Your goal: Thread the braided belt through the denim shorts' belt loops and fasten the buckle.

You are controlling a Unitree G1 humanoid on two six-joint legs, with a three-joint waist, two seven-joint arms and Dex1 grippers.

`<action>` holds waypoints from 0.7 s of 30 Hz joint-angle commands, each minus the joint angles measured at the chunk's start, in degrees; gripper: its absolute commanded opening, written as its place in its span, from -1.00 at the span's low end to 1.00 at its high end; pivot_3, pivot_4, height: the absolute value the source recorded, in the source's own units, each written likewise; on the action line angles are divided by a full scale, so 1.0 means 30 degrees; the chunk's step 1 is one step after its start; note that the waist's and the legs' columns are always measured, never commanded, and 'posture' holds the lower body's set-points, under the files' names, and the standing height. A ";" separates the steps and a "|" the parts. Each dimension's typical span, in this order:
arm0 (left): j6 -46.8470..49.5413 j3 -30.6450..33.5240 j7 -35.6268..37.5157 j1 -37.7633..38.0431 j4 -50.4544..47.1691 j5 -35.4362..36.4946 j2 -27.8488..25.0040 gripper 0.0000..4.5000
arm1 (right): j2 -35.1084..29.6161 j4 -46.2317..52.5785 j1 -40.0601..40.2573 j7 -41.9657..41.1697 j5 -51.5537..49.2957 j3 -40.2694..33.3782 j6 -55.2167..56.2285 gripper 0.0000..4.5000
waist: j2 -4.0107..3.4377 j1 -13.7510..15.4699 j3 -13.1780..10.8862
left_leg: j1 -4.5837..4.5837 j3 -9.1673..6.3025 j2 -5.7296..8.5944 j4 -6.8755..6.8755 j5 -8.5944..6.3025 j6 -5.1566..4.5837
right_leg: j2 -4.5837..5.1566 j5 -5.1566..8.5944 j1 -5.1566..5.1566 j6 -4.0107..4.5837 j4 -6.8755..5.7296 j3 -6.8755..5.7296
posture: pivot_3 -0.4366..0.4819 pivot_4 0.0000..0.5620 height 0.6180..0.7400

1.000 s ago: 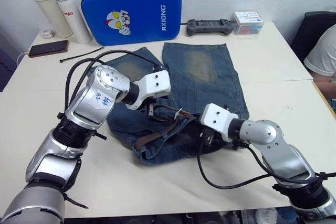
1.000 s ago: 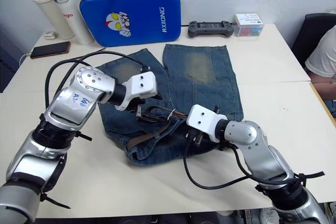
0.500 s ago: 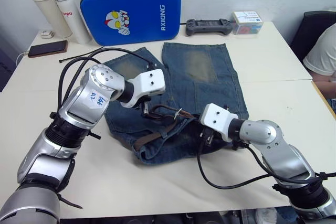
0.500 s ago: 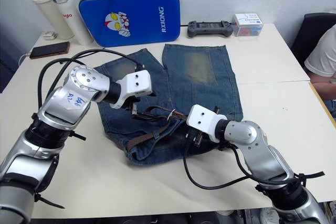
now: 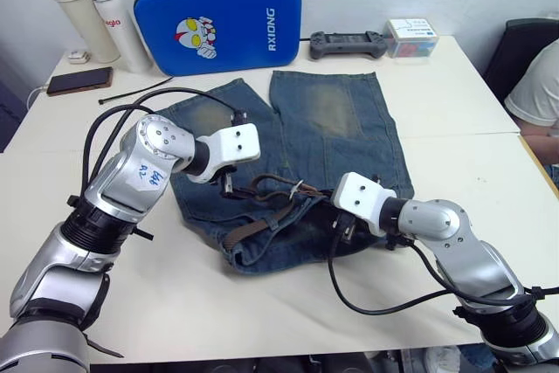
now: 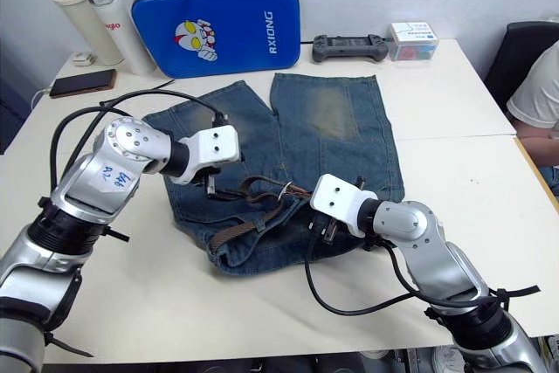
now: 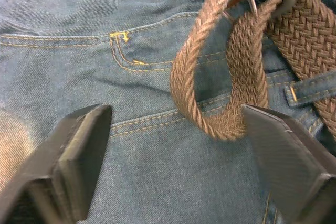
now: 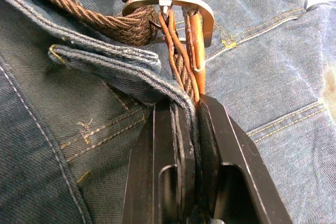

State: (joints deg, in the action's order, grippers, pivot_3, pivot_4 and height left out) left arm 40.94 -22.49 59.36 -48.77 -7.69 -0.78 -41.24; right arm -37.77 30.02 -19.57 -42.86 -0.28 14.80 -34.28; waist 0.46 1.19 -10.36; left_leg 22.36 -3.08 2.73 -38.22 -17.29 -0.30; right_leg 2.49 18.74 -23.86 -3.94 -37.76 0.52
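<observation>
On the white table (image 5: 454,120) the denim shorts (image 5: 332,128) lie flat, the braided belt (image 5: 262,226) looped along their bunched waistband. Since a moment ago the left gripper (image 5: 229,186) has moved left and is at the belt's loop; its fingers (image 7: 79,150) are spread wide on either side of it. The right gripper (image 6: 323,231) pinches the strap just below the buckle (image 8: 170,11), a grip its wrist view shows plainly.

Office: white table (image 5: 454,111), gamepad (image 5: 348,43)
</observation>
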 commanded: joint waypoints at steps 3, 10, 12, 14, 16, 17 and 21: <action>0.0393 0.0591 -0.0768 -0.0227 0.0094 -0.0007 0.0646 -0.37 | 0.0120 0.0548 -0.0232 0.0147 -0.0171 -0.0371 -0.0064 -1.00 | 0.0000 -0.0009 0.0000 | 0.0000 0.0000 0.0001 0.0000 0.0000 0.0000 | -0.0001 0.0000 0.0000 0.0000 -0.0001 -0.0001 | -0.05 -0.47 1.00; 0.0552 0.0258 -0.0689 -0.0368 -0.0032 0.0067 0.1033 -0.99 | 0.0162 0.0592 -0.0302 0.0160 -0.0180 -0.0351 -0.0174 -1.00 | 0.0000 -0.0004 0.0000 | 0.0000 0.0001 0.0000 0.0001 0.0000 0.0000 | -0.0002 0.0000 -0.0003 0.0000 -0.0002 0.0001 | -0.05 -0.47 1.00; 0.0639 0.0037 -0.0660 -0.0350 -0.0324 0.0123 0.1301 -0.99 | 0.0190 0.0592 -0.0352 0.0154 -0.0184 -0.0336 -0.0194 -1.00 | 0.0000 0.0001 0.0000 | 0.0000 0.0001 0.0000 0.0001 0.0000 0.0000 | -0.0002 0.0000 -0.0003 0.0000 -0.0003 0.0000 | -0.05 -0.47 1.00; 0.0665 -0.0194 -0.0553 -0.0344 -0.0564 0.0118 0.1446 -0.99 | 0.0217 0.0598 -0.0396 0.0149 -0.0190 -0.0321 -0.0215 -1.00 | 0.0001 0.0002 0.0000 | 0.0000 0.0001 0.0000 0.0001 0.0000 0.0000 | -0.0002 0.0000 -0.0003 0.0001 -0.0003 0.0000 | -0.05 -0.47 1.00; 0.0713 -0.0349 -0.0328 -0.0336 -0.0846 0.0202 0.1522 -0.99 | 0.0237 0.0637 -0.0417 0.0132 -0.0206 -0.0297 -0.0244 -1.00 | 0.0000 0.0001 0.0000 | 0.0000 0.0002 0.0000 0.0000 0.0000 0.0000 | -0.0002 0.0000 -0.0003 0.0000 -0.0002 0.0000 | -0.05 -0.47 1.00; 0.0771 -0.0387 -0.0216 -0.0337 -0.0986 0.0270 0.1534 -0.99 | 0.0242 0.0655 -0.0421 0.0123 -0.0215 -0.0291 -0.0257 -1.00 | 0.0000 0.0001 0.0000 | 0.0000 0.0002 0.0000 0.0001 0.0000 0.0001 | -0.0002 0.0000 -0.0004 0.0000 -0.0003 0.0000 | -0.05 -0.47 1.00; 0.1083 -0.0536 0.0499 -0.0328 -0.1693 0.0659 0.1400 -0.99 | 0.0214 0.0665 -0.0410 0.0093 -0.0229 -0.0312 -0.0287 -1.00 | 0.0000 0.0001 0.0000 | 0.0000 0.0002 0.0000 0.0001 0.0000 0.0001 | -0.0002 0.0000 -0.0003 0.0001 -0.0003 0.0001 | -0.05 -0.47 1.00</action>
State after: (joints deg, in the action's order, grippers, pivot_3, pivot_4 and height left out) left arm 44.60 -23.57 58.92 -48.80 -8.81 -0.75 -37.46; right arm -37.53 30.02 -19.57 -42.83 -0.40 14.80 -36.08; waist 0.46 1.19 -10.36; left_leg 22.36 -3.07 2.73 -38.22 -17.29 -0.29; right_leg 2.48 18.74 -23.87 -3.94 -37.77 0.53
